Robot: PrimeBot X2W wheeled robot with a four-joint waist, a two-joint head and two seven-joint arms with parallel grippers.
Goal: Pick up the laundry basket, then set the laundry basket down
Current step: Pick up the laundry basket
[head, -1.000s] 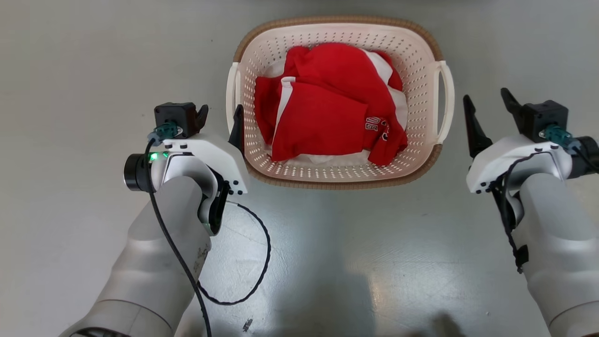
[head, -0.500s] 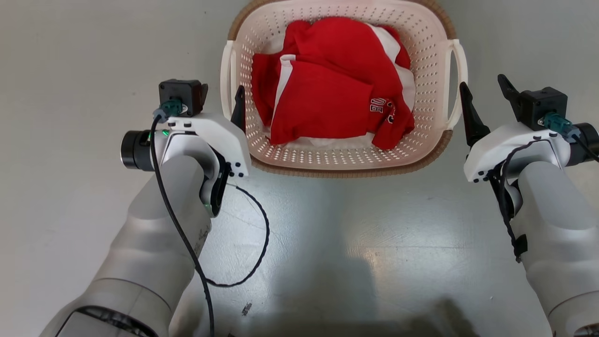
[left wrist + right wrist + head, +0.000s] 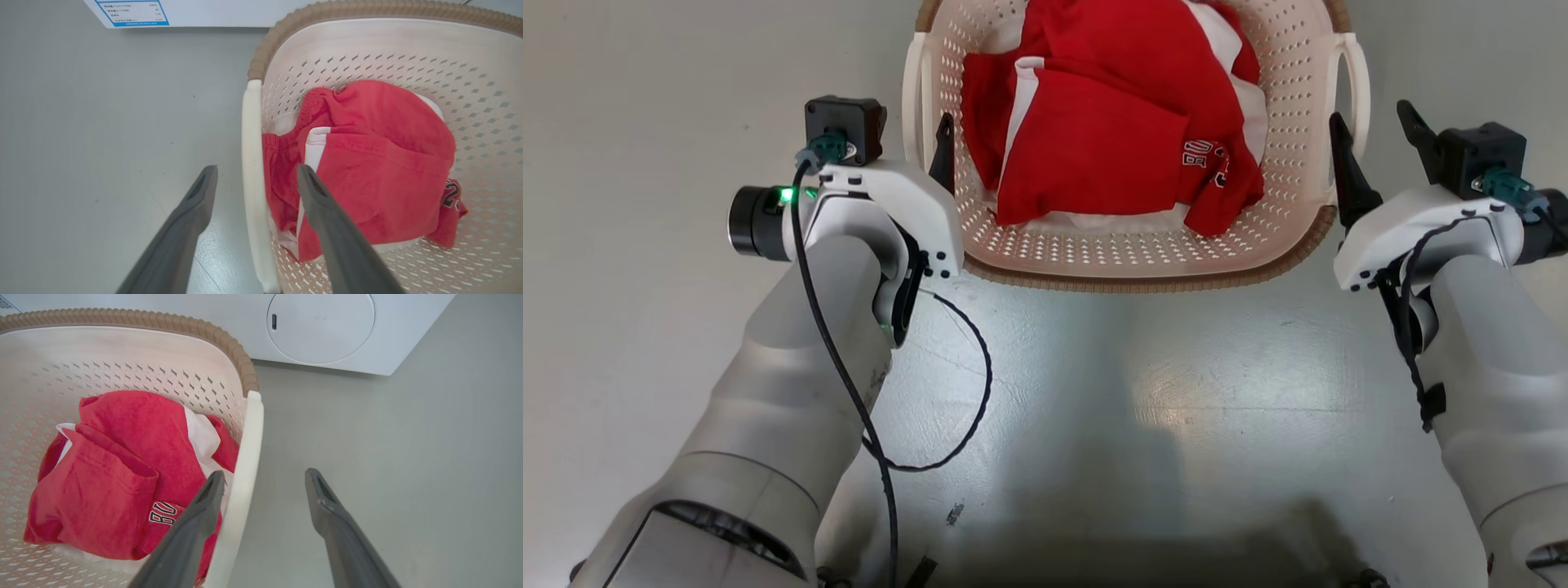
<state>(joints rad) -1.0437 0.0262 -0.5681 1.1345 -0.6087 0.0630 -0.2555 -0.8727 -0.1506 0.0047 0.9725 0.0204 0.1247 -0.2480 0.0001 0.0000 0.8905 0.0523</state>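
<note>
The laundry basket point(image 3: 1143, 278), cream perforated plastic with a brown woven rim, stands on the grey floor holding red and white clothes point(image 3: 1094, 122). My left gripper point(image 3: 911, 139) is open at its left loop handle point(image 3: 915, 98). In the left wrist view the gripper point(image 3: 256, 171) has that handle point(image 3: 250, 122) running between its two fingers. My right gripper point(image 3: 1372, 126) is open at the right handle point(image 3: 1360, 82). The right wrist view has the gripper point(image 3: 265, 476) astride the handle point(image 3: 251, 428), which sits close to the inner finger. Neither gripper is closed on anything.
A white washing machine with a round door point(image 3: 320, 326) stands just beyond the basket. A white panel with a blue-bordered label point(image 3: 130, 12) is at the far left. A black cable point(image 3: 964, 392) loops off my left forearm. Grey floor point(image 3: 645, 245) lies on both sides.
The head camera has tilted, so the basket sits higher and larger in view. The right gripper has closed in until its inner finger is inside the right handle; the left stays at its handle.
</note>
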